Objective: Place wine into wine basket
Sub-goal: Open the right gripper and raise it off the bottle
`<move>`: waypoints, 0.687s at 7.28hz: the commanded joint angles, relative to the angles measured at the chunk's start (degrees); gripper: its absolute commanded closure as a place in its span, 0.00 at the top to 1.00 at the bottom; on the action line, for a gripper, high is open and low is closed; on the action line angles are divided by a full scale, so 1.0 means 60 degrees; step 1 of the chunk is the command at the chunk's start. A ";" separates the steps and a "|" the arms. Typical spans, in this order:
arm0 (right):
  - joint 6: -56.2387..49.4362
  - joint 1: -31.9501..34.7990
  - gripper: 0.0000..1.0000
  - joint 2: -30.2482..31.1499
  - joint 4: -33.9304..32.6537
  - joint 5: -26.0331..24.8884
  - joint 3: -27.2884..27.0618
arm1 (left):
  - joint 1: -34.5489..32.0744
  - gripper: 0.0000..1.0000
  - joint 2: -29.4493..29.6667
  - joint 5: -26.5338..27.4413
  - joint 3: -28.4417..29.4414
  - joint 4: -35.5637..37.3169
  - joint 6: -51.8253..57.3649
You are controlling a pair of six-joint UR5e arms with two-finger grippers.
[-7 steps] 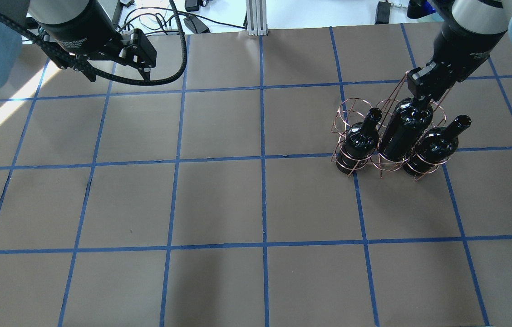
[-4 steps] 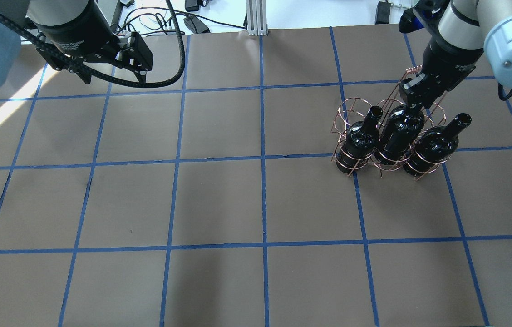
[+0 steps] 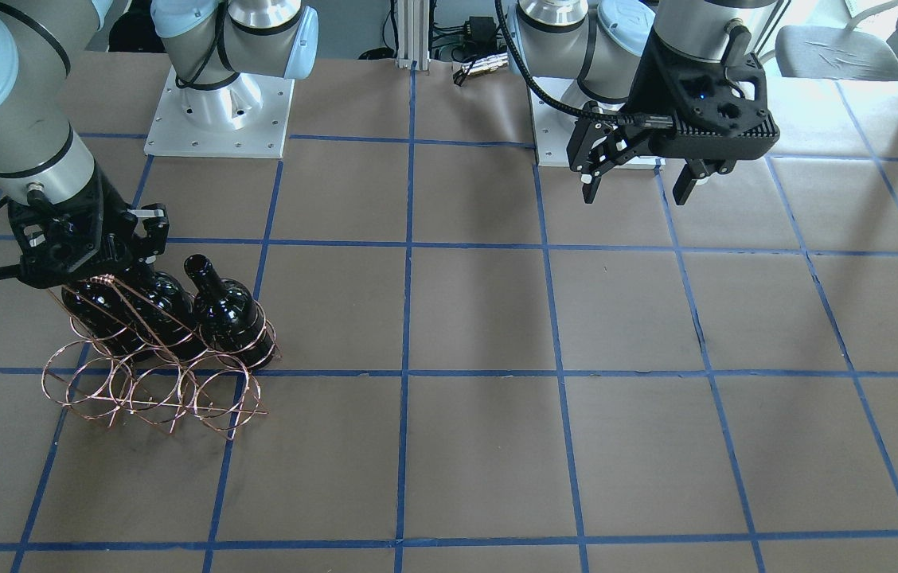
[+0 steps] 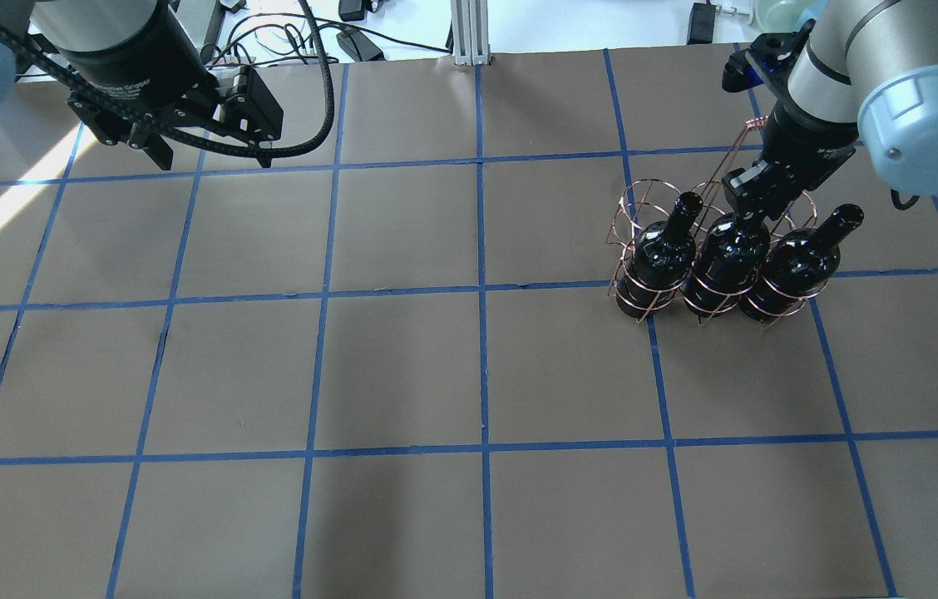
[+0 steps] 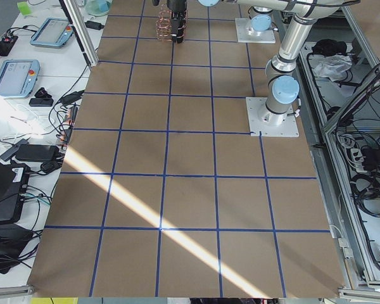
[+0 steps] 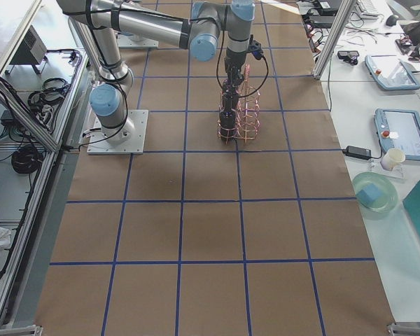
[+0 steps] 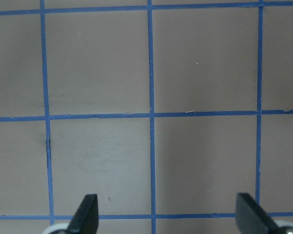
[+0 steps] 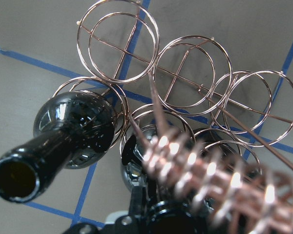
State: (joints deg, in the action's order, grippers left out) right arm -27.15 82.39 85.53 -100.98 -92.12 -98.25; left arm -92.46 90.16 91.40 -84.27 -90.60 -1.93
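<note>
The copper wire wine basket (image 4: 644, 200) stands at the table's right, and it also shows in the front view (image 3: 99, 390) and the right wrist view (image 8: 119, 39). Three black wine bottles stand in its near row of rings. My right gripper (image 4: 747, 204) is shut on the neck of the middle bottle (image 4: 727, 258), which sits down in the middle ring beside the handle (image 4: 735, 150). The other two bottles (image 4: 660, 258) (image 4: 802, 262) flank it. The far row of rings is empty. My left gripper (image 4: 203, 146) is open and empty, high over the far left of the table (image 7: 167, 217).
The brown table surface (image 4: 402, 366) carries a grid of blue tape. Cables and power bricks (image 4: 352, 42) lie beyond its far edge. The basket's wire-wrapped handle (image 8: 210, 175) crosses close in front of the right wrist camera.
My right gripper has lowered the middle bottle into its ring; it now stands level with its two neighbours. The left arm has shifted slightly.
</note>
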 commanded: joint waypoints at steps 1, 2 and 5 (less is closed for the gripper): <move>0.0231 0.0023 0.99 0.0099 -0.0031 0.0074 0.0186 | 0.0000 1.00 -0.0011 -0.0073 0.0012 -0.0106 0.0000; 0.1103 0.0110 1.00 0.0216 0.0302 0.0031 0.0812 | 0.0014 1.00 -0.0026 -0.0058 0.0012 -0.0106 0.0000; 0.3121 0.1540 1.00 0.0989 0.3122 -0.0028 0.2253 | 0.0015 1.00 -0.0055 -0.0044 0.0012 -0.0106 0.0000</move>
State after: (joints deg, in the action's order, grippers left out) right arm -15.72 87.14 88.68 -89.47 -92.26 -86.98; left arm -92.34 89.93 91.07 -84.20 -91.23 -1.93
